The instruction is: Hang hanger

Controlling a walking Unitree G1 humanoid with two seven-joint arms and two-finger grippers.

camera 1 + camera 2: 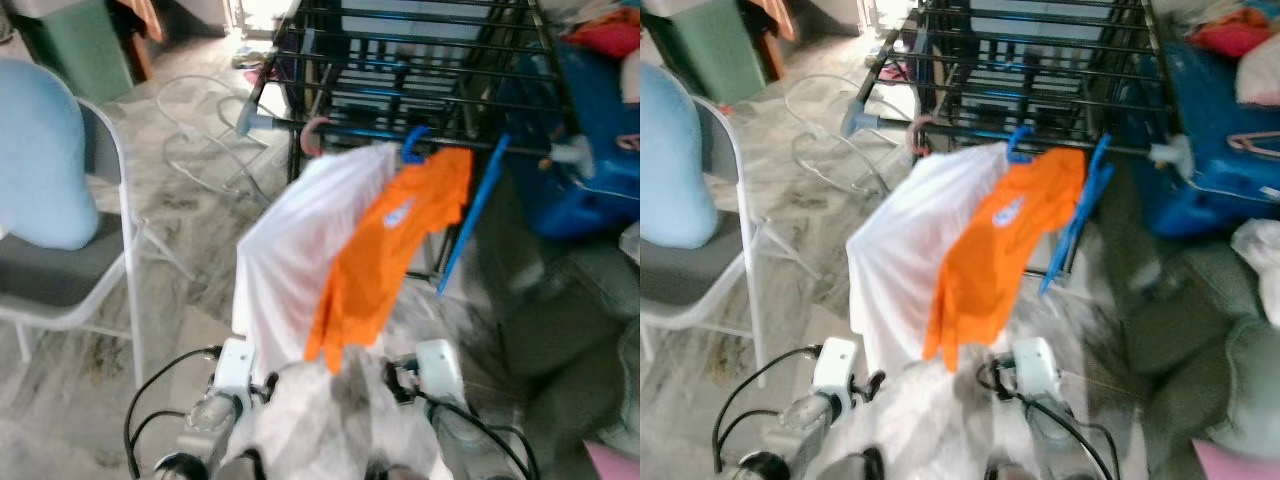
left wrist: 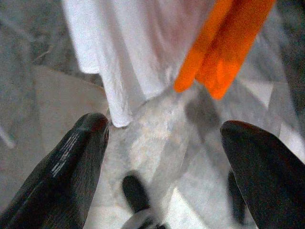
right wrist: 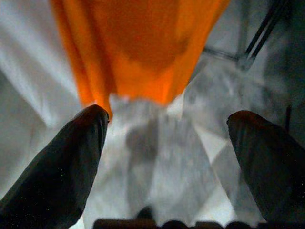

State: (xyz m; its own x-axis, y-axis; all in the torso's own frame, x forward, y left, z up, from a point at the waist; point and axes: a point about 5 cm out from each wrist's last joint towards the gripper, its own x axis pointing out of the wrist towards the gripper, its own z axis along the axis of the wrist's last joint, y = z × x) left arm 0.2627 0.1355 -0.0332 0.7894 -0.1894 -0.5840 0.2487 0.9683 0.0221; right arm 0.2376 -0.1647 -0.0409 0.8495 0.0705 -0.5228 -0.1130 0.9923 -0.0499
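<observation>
An orange shirt (image 1: 390,250) hangs on a blue hanger (image 1: 413,143) hooked over the front bar of a black drying rack (image 1: 420,60). Beside it, to the left, a white shirt (image 1: 290,250) hangs from a pink hanger hook (image 1: 312,132). Both my arms reach up from below the shirts' hems, the left arm (image 1: 232,370) and the right arm (image 1: 438,370). In the left wrist view my left gripper (image 2: 164,126) is open, with the white hem just beyond its fingers. My right gripper (image 3: 167,114) is open too, below the orange hem, holding nothing.
A grey chair (image 1: 70,270) with a light blue cushion (image 1: 40,160) stands at the left. A blue bag (image 1: 590,160) and grey cushions (image 1: 570,330) crowd the right. Another blue hanger hangs from the rack's front bar. Clear tubing (image 1: 200,130) lies on the marble floor.
</observation>
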